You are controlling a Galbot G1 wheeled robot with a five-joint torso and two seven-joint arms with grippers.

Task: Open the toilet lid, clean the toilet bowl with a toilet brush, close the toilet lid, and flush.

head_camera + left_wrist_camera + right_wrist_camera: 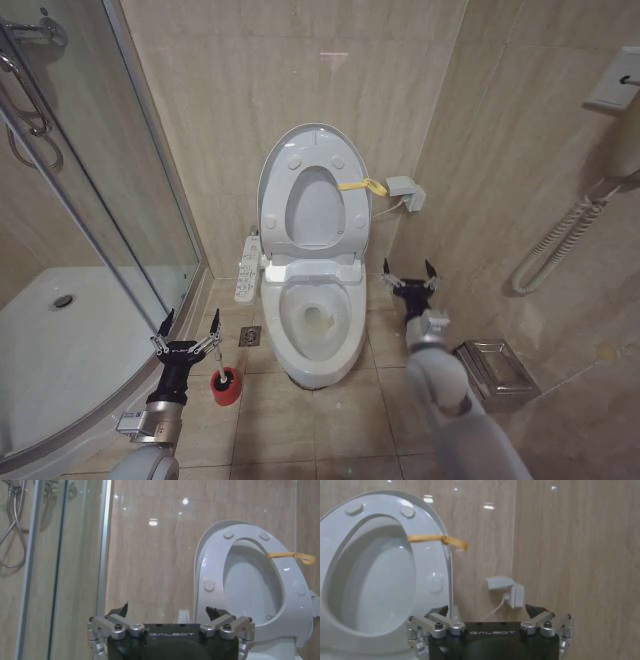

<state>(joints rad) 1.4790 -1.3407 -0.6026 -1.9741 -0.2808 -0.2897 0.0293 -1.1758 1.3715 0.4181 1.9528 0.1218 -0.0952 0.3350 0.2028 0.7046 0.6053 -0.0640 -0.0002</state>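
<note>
Standing raised against the tiled back wall, the toilet lid [313, 150] is upright with the ring-shaped seat [275, 205] lifted flat against it; a yellow strap loop [362, 186] hangs off their right edge.

Toilet bowl [316, 318]: white ceramic, uncovered, at the middle of the floor's back edge, a little water at its bottom.

Toilet brush [232, 375]: thin white handle standing in a small round red holder cup [227, 390] on the floor tiles, just beside the bowl's left base.

Left gripper [187, 332]: held above the floor near the shower enclosure's edge, beside and slightly behind the red cup, touching nothing; fingers spread wide, nothing between them. Left wrist view shows the same spread fingers [118, 612] with the raised lid [215, 555] ahead.

Right gripper [410, 277]: held in the air to the right of the bowl, apart from it; fingers spread, empty. Right wrist view shows its fingers [540, 612] apart, facing the raised lid [432, 536] and a wall socket.

Other items: white control panel [247, 268] low beside the bowl's left; floor drain [250, 336] between brush and bowl; grey wall socket [405, 192] with a cable, right of the lid; glass shower enclosure [90, 200] with white tray [50, 350] at the floor's left edge; metal box mounted on the right wall; coiled cord hanging on the right wall.
</note>
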